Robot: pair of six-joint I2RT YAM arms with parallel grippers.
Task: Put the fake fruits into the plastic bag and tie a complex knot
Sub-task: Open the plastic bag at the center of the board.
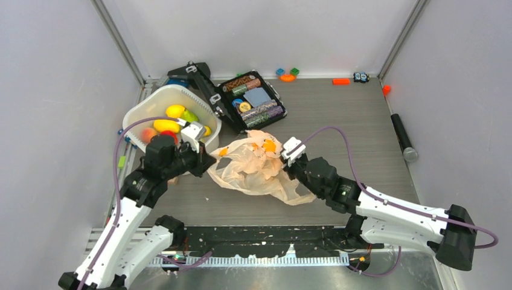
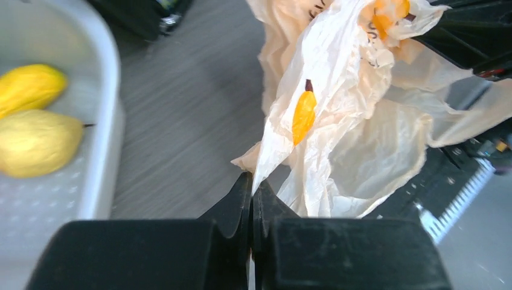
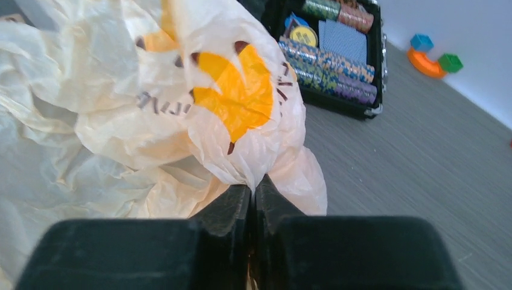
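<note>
Above the grey wood-grain desk (image 1: 362, 121) is a thin, crinkly, pale peach plastic bag (image 1: 253, 169) with yellow-orange printed marks. It hangs crumpled between the two grippers around the middle, a little nearer the near edge, with nothing visible inside it. The left fingers (image 2: 252, 187) are pressed together on a fold at the bag's left side. The right fingers (image 3: 253, 187) are likewise closed, pinching a bunched fold on its right. A white plastic tub (image 1: 151, 96) sits toward the far-left corner. Beside it, near the far edge, is an open black case of poker chips (image 1: 252, 101). The glossy fake fruits (image 1: 166, 125), yellow, green and red, lie in the tub.
</note>
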